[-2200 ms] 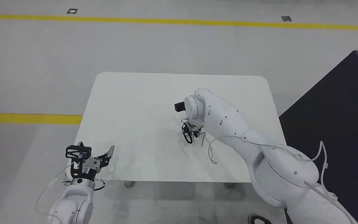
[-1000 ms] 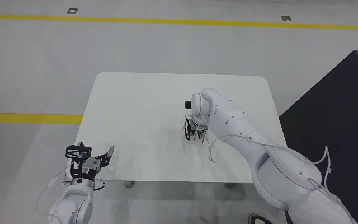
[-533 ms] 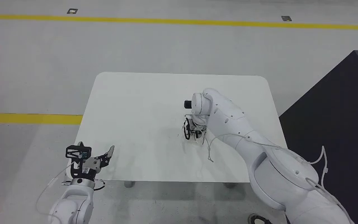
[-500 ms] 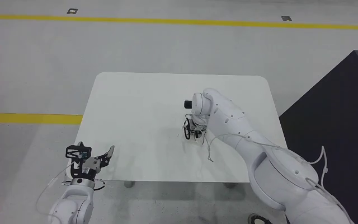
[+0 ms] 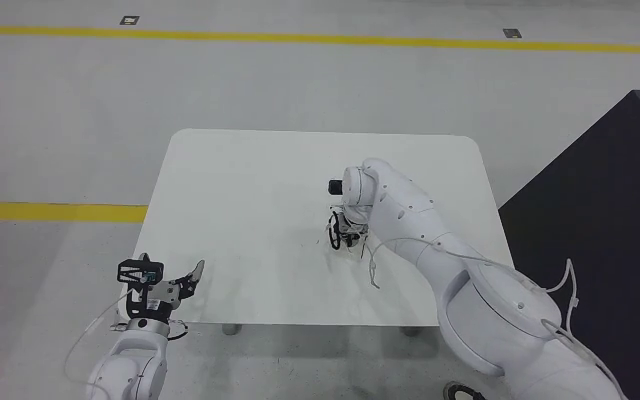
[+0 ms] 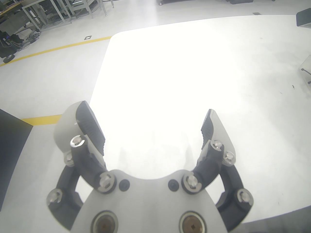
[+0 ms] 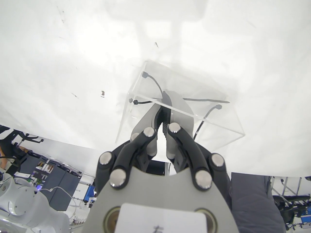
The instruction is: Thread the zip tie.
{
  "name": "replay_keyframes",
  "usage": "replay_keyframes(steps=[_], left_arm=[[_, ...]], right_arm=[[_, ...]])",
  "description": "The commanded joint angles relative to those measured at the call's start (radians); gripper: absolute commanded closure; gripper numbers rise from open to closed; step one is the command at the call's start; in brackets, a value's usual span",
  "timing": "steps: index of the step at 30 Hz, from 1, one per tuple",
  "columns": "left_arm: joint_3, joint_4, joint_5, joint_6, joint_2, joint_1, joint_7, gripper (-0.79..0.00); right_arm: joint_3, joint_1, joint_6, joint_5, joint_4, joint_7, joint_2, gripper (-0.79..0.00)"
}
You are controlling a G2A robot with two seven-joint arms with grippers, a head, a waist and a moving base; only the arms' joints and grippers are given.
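Note:
A small clear plastic box [image 7: 213, 112] stands on the white table [image 5: 250, 180], right of its middle. Several black zip ties pass through holes in the box walls. One zip tie [image 7: 155, 83] curves from its head at a far corner of the box into my right gripper [image 7: 165, 101], which is shut on its tail just above the box's top plate. In the top view the right gripper [image 5: 340, 232] points down over the box. My left gripper [image 6: 147, 109] is open and holds nothing; it hangs at the table's near left corner [image 5: 190, 275], far from the box.
Two loose tie heads [image 7: 137, 102] [image 7: 218, 107] stick out of the box sides. A small dark scrap [image 7: 102, 94] lies on the table beside the box. The left half of the table [image 6: 182, 61] is bare. The box edge [image 6: 306, 71] shows far from the left gripper.
Over two seconds the right gripper shifted slightly right and toward the table's far side at the box; in the last half second it is nearly still. The left arm has not moved.

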Motion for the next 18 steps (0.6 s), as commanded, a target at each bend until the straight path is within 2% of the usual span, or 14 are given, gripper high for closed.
replay_keyframes(steps=[1,5,8,14,16,18], left_arm=[[0.0,0.0,0.0,0.0,0.0,0.0,0.0,-0.785],[0.0,0.0,0.0,0.0,0.0,0.0,0.0,-0.785],[0.0,0.0,0.0,0.0,0.0,0.0,0.0,-0.785],[0.0,0.0,0.0,0.0,0.0,0.0,0.0,-0.785],[0.0,0.0,0.0,0.0,0.0,0.0,0.0,-0.785],[0.0,0.0,0.0,0.0,0.0,0.0,0.0,-0.785]], right_arm=[[0.0,0.005,-0.031,-0.012,0.001,0.011,0.003,0.0],[0.011,0.023,-0.112,-0.026,0.008,0.056,0.022,0.0],[0.049,0.045,-0.215,0.009,0.018,0.101,0.051,0.0],[0.184,0.094,-0.541,0.179,0.063,0.23,0.143,0.0],[0.212,0.101,-0.557,0.2,0.065,0.248,0.169,0.0],[0.215,0.089,-0.518,0.182,0.012,0.243,0.183,0.0]])
